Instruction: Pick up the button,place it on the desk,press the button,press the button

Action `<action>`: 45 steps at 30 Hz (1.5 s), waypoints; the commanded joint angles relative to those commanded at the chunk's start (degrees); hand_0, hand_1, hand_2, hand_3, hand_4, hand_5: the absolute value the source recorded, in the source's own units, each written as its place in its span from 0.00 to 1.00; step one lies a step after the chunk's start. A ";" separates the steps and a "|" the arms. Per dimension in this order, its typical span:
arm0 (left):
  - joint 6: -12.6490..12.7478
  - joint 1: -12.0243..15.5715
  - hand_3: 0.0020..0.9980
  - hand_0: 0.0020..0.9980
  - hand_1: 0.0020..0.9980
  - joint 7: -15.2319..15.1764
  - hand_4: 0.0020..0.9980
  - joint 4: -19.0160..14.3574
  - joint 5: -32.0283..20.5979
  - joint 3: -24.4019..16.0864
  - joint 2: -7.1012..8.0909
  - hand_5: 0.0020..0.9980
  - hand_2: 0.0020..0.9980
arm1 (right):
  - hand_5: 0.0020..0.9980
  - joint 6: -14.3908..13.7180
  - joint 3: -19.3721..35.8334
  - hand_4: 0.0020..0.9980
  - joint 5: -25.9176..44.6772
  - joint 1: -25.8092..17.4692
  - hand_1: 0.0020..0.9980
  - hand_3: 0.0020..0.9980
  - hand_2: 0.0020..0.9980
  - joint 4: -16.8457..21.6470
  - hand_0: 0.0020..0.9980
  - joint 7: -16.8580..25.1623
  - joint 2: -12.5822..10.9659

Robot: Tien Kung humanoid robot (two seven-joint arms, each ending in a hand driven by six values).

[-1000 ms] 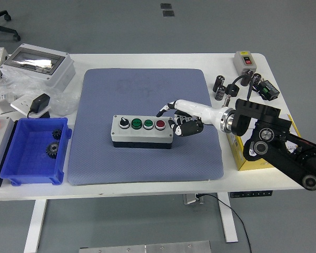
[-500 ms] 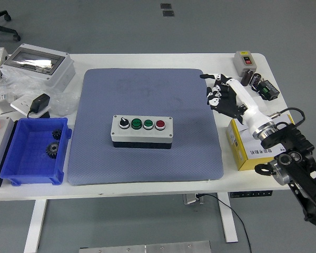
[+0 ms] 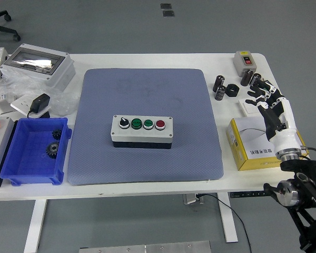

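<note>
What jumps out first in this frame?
The grey button box with a black knob, two green buttons and one red sits alone mid-way on the blue-grey mat. The right robot hand hangs with fingers spread over the table's right edge, above the yellow box, touching nothing. At left, a blue bin holding black gears adds the strongest colour.

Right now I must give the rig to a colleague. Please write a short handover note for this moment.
Right hand: open, holds nothing, pulled back to the table's right side above the yellow box.
Left hand: not in view.
Button box: stands on the blue mat at mid table, untouched now.
Done: box placed; the hand was at the red button a second ago.
Left: cannot tell whether both presses are made; check.
</note>
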 joint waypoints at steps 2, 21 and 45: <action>-0.06 -0.10 0.61 0.62 0.54 -0.01 0.48 0.00 0.33 -0.20 -0.04 0.23 0.51 | 0.51 0.33 -0.30 0.72 -0.13 0.06 0.74 0.69 0.75 0.37 0.75 -0.18 0.08; 0.20 -0.42 0.61 0.62 0.54 0.13 0.49 -0.09 -0.24 -0.07 0.18 0.22 0.51 | 0.54 2.45 -0.69 0.75 -5.51 -0.08 0.78 0.72 0.78 1.28 0.82 -3.63 0.54; 0.57 -0.93 0.61 0.62 0.54 0.00 0.49 -0.03 -1.54 0.63 0.55 0.21 0.51 | 0.61 0.95 2.32 0.78 -10.36 -0.87 0.80 0.76 0.80 3.29 0.85 -5.72 1.14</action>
